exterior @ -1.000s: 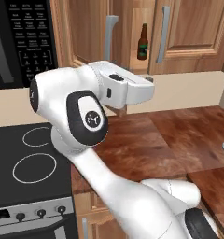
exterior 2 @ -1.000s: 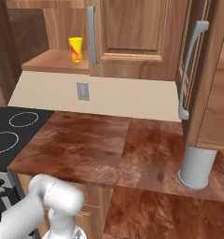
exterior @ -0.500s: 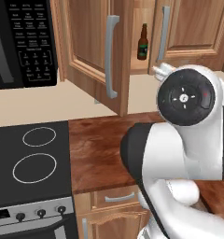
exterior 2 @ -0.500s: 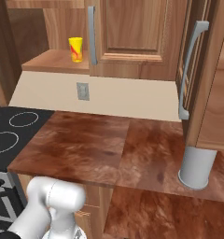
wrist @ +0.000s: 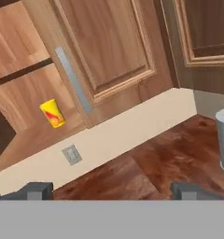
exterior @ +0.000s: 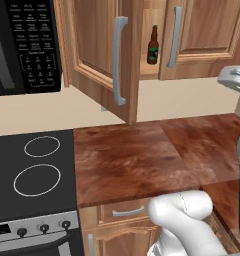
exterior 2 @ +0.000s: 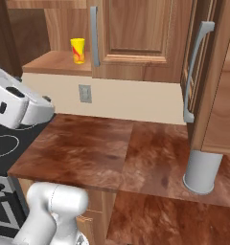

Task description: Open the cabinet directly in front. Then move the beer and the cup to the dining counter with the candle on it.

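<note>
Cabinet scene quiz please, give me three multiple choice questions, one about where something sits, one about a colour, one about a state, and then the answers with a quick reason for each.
1. Where does the beer stand?
A. On the stove
B. On the shelf inside the cabinet
C. On the worktop beside the grey cylinder

2. What colour is the cup?
A. Yellow with a red-orange mark
B. Plain white
C. Dark green

3. In what state is the cabinet?
A. Both doors shut
B. Doors taken off
C. At least one door swung open

Answers:
1. B: the beer shows in the gap between the doors, on the shelf of the cabinet.
2. A: the cup is bright yellow with a red-orange mark on its side.
3. C: the left door juts out over the worktop, and the shelf behind it is exposed.
</note>
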